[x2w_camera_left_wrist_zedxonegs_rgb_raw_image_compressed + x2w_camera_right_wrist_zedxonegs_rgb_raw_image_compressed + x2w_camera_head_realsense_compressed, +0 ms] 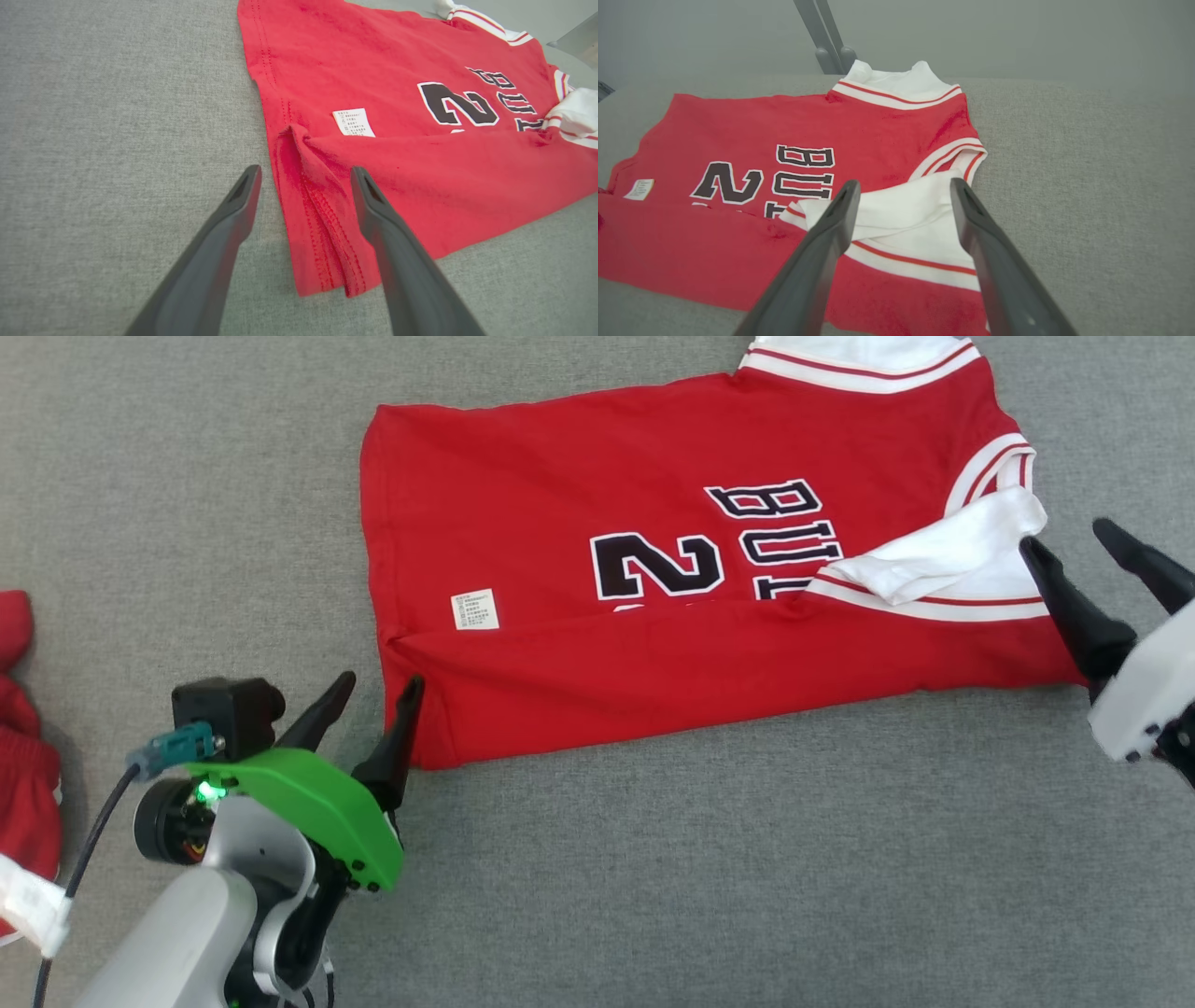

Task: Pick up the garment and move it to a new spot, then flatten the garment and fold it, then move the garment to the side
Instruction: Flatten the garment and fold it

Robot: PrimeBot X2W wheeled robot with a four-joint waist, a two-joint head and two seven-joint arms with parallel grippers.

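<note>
So the jersey point(560, 476) is laid out flat on the grey counter point(747, 896), hem to the robot's left and collar off to its right, with the printed number facing up. The near long edge is flipped over toward the middle, making a doubled red strip that covers the bottom of the lettering and stops just under the care label point(475, 609). A white sleeve point(943, 555) is tucked in on top at the collar end. That reads as the move and flatten being done and the first fold being in.

Both grippers are wide open with nothing in them. The left gripper point(380, 683) sits at the hem corner of the folded strip, fingers either side of the edge. The right gripper point(1064, 534) hangs over the white sleeve end.

What's left, best guess: at least one more fold, since the far side is unfolded and it's full length, then sliding it aside. There's other red clothing point(23, 784) at the left edge.
</note>
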